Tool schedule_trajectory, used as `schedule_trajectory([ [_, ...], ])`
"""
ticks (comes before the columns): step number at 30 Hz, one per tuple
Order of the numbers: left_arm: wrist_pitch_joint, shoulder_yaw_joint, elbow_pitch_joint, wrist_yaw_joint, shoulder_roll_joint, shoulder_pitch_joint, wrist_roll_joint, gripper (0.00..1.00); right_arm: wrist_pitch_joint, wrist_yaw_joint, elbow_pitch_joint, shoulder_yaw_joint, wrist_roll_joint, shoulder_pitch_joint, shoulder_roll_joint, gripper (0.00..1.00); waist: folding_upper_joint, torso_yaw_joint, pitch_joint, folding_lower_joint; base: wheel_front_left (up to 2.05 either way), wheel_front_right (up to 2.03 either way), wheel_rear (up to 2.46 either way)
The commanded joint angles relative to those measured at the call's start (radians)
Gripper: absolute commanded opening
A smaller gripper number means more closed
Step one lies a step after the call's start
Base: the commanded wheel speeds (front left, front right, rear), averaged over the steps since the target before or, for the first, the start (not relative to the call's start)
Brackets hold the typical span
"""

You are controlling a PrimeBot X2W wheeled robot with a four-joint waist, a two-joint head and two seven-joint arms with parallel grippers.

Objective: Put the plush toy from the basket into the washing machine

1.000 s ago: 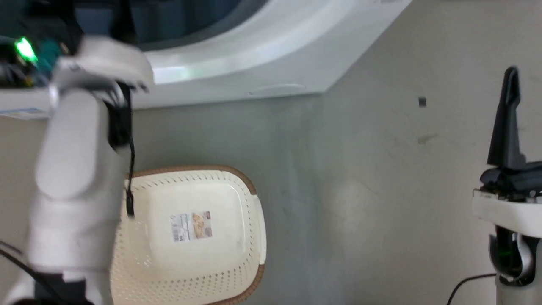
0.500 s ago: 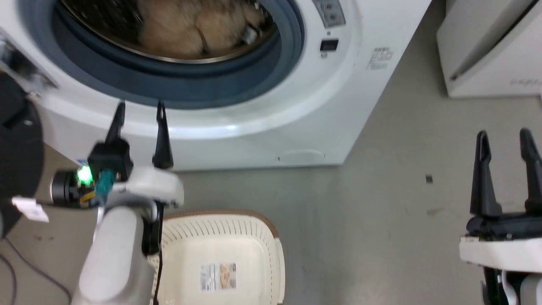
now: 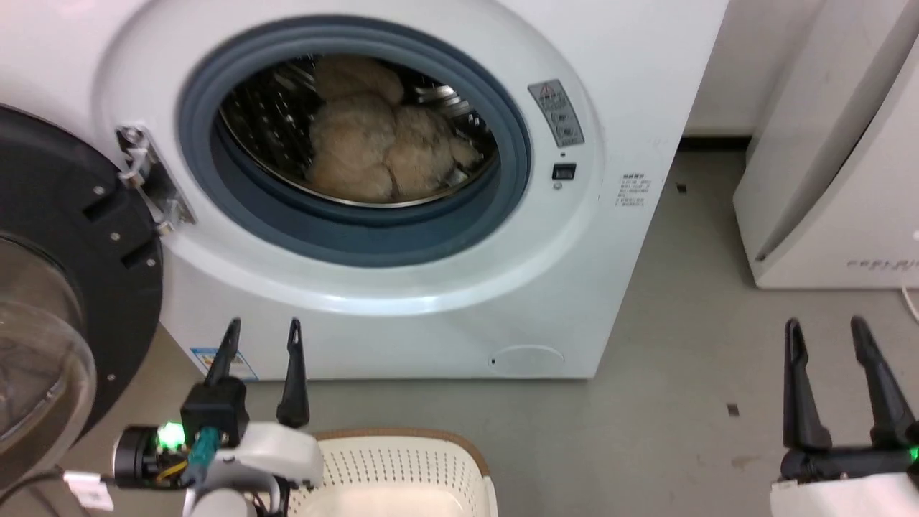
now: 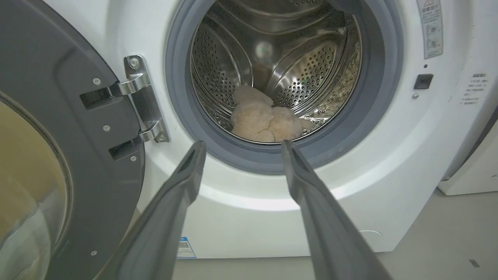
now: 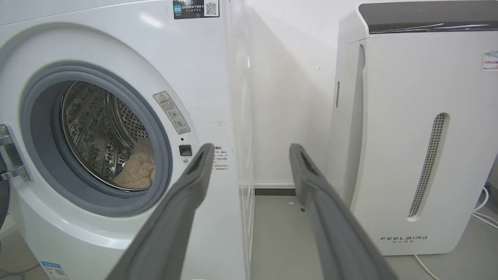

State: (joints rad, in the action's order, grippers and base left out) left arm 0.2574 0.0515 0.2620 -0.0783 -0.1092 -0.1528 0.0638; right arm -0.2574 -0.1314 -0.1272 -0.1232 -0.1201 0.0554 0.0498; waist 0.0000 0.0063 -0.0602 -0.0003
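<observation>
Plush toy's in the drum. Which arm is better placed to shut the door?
Left, likely: the left gripper is open near the open door, hinged at the left of the washing machine. The right gripper is far over, on the other side.

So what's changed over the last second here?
The head camera tilted up from the basket to the washing machine; those things did not shift themselves. The left hand drew back from the washing machine toward the basket, open. Unchanged: plush toy in the drum, door open, right hand open and empty.
</observation>
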Motion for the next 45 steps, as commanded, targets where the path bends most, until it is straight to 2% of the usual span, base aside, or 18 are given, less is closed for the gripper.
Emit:
schedule_trajectory([
  [1,0.004,-0.004,-0.010,-0.001,0.003,0.017,-0.003,1.00,-0.004,0.001,0.004,-0.001,0.010,0.016,0.000,1.00,0.0000,0.010,0.026,0.0003,0.00,0.00,0.00],
  [8,0.004,-0.011,-0.058,-0.004,0.024,0.087,-0.013,1.00,-0.004,0.001,0.012,0.001,0.007,0.053,0.000,1.00,0.0000,0.016,0.056,0.0003,0.00,0.00,0.00],
  [9,-0.001,-0.007,-0.051,-0.002,0.024,0.077,-0.009,0.00,0.000,0.000,0.009,0.001,-0.001,0.041,0.000,0.00,0.0000,0.016,0.056,0.0003,0.00,0.00,0.00],
  [45,-0.073,-0.018,-0.109,0.021,0.034,0.098,-0.024,0.00,0.072,0.000,0.042,0.035,0.032,0.014,0.000,0.00,0.0000,0.010,0.057,0.0003,0.00,0.00,0.00],
])
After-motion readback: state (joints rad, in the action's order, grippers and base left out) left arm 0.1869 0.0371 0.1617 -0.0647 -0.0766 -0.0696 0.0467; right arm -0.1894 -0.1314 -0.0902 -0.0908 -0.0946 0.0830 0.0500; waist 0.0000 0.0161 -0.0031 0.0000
